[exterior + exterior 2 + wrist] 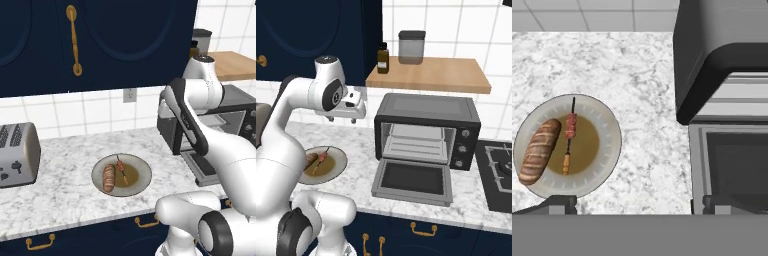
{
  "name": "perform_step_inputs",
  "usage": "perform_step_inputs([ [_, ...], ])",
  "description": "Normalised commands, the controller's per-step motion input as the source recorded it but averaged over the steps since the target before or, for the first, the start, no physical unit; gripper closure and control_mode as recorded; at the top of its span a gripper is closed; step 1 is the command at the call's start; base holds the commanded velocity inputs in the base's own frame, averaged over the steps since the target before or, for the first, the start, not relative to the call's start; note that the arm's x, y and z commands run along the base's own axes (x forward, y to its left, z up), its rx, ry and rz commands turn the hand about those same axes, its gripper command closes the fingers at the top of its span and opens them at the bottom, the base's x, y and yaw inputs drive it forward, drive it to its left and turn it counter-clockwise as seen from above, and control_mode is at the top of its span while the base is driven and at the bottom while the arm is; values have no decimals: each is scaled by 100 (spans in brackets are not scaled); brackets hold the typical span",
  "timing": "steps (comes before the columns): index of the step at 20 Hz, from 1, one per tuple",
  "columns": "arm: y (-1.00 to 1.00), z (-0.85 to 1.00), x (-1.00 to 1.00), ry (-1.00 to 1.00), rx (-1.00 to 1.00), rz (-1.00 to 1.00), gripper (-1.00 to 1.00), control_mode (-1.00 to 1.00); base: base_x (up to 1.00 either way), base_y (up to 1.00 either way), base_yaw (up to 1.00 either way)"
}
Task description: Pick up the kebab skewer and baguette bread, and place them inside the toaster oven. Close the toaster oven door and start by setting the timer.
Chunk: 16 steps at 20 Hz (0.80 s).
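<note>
Gripper [634,202] fingers stand wide apart with nothing between them, their dark tips [559,202] poking up at the bottom of the hand view, one near the plate, the other over the dropped oven door. In the right base view the hand hangs above the counter, between plate and oven, well clear of both.

The kebab skewer [568,142] and the baguette bread [539,151] lie side by side on a round tan plate [607,130], the bread along the rim and the skewer near the middle, close but seemingly not touching. The robot's own arm hides part of that plate in the right base view.

The toaster oven [428,131] stands open on the counter, wire rack showing inside, and the toaster oven door [412,181] lies flat in front of it. In the left base view the arm covers most of the oven.

The counter [65,197] is white-grey marble over navy drawers with brass handles [40,243]. A silver toaster [17,155] is cut off at the left edge. White tile backs the wall, navy cabinets hang above, and a wooden shelf [431,75] carries a brown bottle [383,58] and a grey canister [411,47]. A stove burner [498,172] is cropped at the right.
</note>
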Motion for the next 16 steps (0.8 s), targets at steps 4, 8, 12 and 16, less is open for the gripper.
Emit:
perform_step_inputs([
  [4,-48,-22,-59,-17,0,-2,-100,-100,0,0,0],
  [8,-92,-13,-46,-19,1,0,-100,-100,0,0,0],
  [12,-81,0,1,-17,8,0,-100,-100,0,0,0],
  [16,-59,-4,8,-26,6,0,-100,-100,0,0,0],
])
